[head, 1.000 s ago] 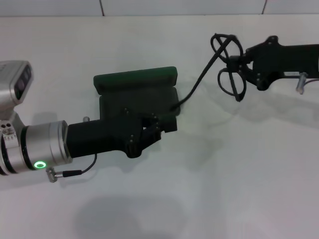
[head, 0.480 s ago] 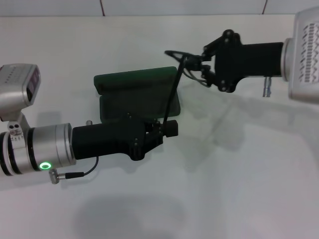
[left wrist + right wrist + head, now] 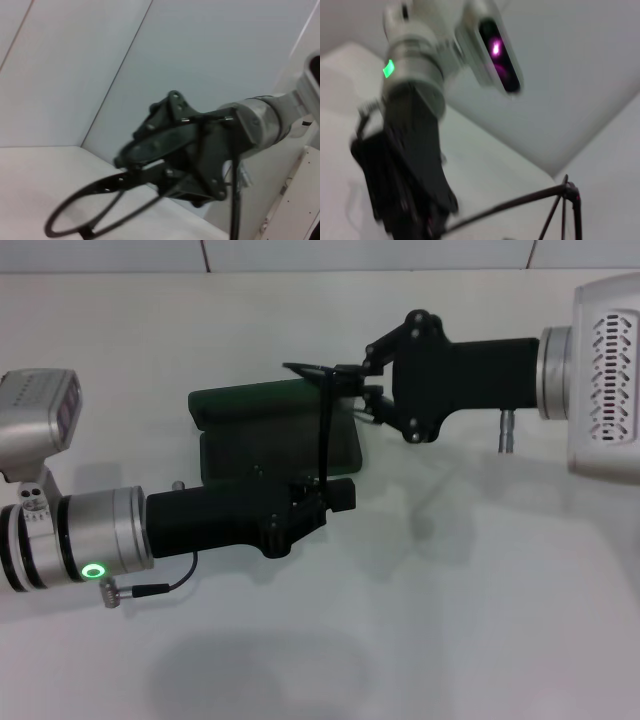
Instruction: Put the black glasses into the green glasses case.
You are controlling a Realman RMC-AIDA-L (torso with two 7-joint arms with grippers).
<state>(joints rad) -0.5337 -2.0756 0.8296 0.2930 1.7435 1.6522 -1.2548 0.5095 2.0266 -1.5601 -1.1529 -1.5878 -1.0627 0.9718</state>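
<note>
The right tool (image 3: 368,400) pinches the black glasses (image 3: 325,415) above the open green glasses case (image 3: 275,430), which lies below the closed left tool (image 3: 320,502) on the white surface (image 3: 450,620); lowering them in comes next.

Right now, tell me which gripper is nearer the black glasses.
Right. The right gripper holds the black glasses above the green glasses case; the left gripper sits above the case's near edge, by a hanging temple.
</note>
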